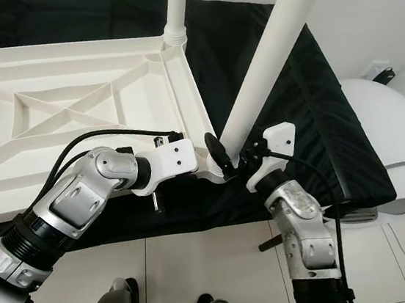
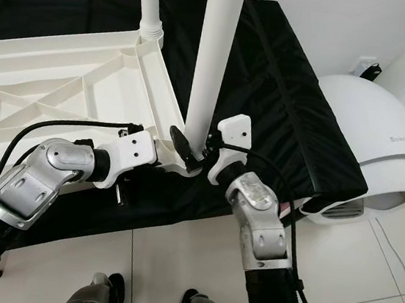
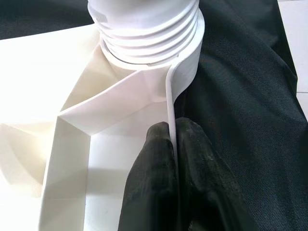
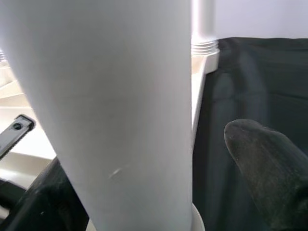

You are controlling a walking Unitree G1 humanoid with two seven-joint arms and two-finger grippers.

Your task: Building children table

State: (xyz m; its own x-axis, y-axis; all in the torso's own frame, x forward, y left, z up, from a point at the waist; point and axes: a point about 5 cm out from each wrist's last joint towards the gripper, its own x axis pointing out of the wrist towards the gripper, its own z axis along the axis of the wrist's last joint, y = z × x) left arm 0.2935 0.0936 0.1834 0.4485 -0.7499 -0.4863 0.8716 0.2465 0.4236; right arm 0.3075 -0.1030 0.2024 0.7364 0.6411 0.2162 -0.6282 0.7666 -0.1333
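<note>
Head views: white tabletop (image 1: pixel 61 97) lies upside down on a black cloth (image 1: pixel 318 114), one leg (image 1: pixel 176 8) upright at its far corner, a second leg (image 1: pixel 269 63) at the near corner. Left wrist view: my left gripper (image 3: pixel 172 139) pinches the tabletop's thin rim beside the threaded socket (image 3: pixel 149 38). Right wrist view: my right gripper (image 4: pixel 144 192) has its fingers (image 4: pixel 264 159) spread around the near leg's base.

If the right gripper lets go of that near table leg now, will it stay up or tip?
Probably stays: the near leg sits in its threaded socket. It may wobble if not fully screwed. Its smooth plastic likely slips between the right gripper fingers.
</note>
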